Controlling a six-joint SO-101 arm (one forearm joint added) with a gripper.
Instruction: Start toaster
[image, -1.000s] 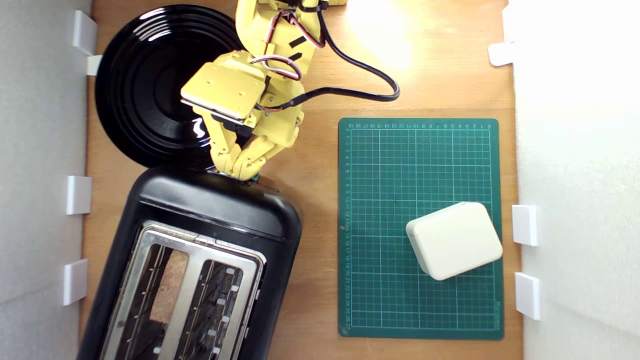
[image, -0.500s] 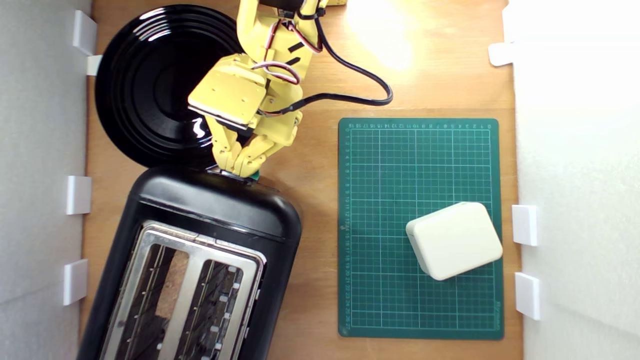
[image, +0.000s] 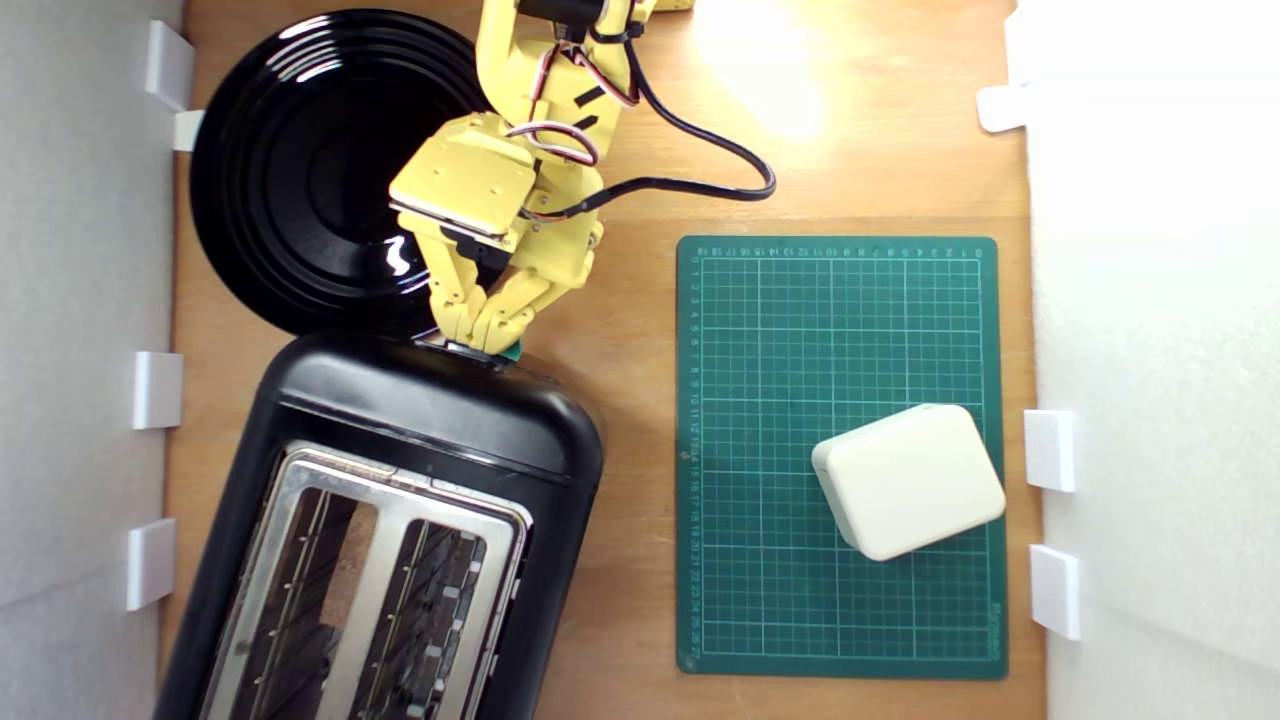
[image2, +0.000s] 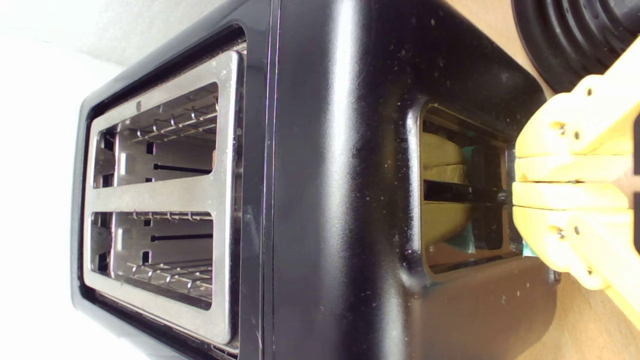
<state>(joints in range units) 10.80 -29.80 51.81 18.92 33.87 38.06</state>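
Toaster (image: 400, 520): black, two-slot, lying just below the plate (image: 300, 160) in the exterior view. Lever knob (image: 512, 352): teal, on the toaster's end face nearest the plate, mostly hidden. Gripper (image: 478, 338): jaws pressed together, tips on top of the knob. Step judged: pressing lever. Next move calls for a firm push down along the lever slot (image2: 462, 192) until it latches.

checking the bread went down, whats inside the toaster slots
The glossy black two-slot toaster shows wire guides in both slots, with a brown patch, probably bread, low in the slot on the exterior view's left. The slot bottoms are too dark to see.
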